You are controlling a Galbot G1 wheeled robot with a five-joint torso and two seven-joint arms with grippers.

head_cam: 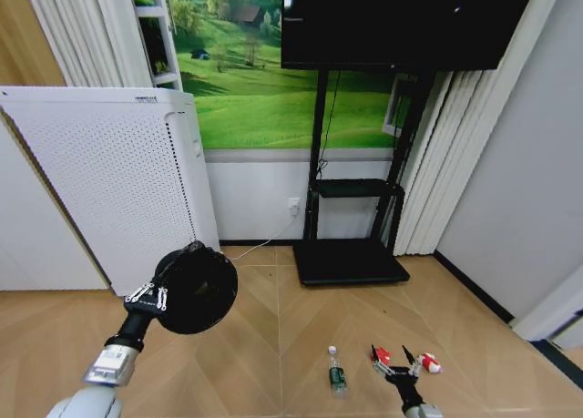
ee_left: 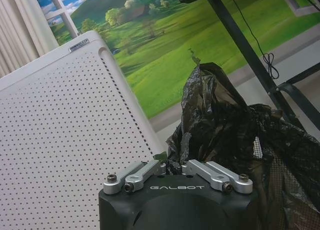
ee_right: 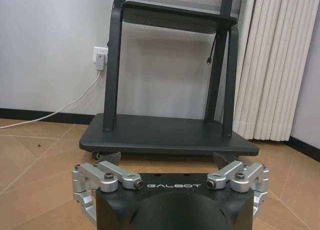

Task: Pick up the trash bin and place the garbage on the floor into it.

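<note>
The right claw (head_cam: 398, 361) hangs low over the floor (head_cam: 273, 345) with fingers spread apart, between the two red-and-white wrappers (head_cam: 430, 364), and the bottle (head_cam: 337, 372) lies just to its left, long axis pointing away from the robot. The left claw (head_cam: 159, 295) is clamped on the rim of the bin (head_cam: 196, 290), held off the floor well left of the garbage. Beyond stand the white air purifier (head_cam: 118, 181) and the TV stand (head_cam: 351, 259), neither in the way.

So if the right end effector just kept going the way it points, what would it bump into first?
Probably the black TV stand base: the right end effector, fingers spread open, faces it squarely across bare floor. How far off is unclear.
</note>
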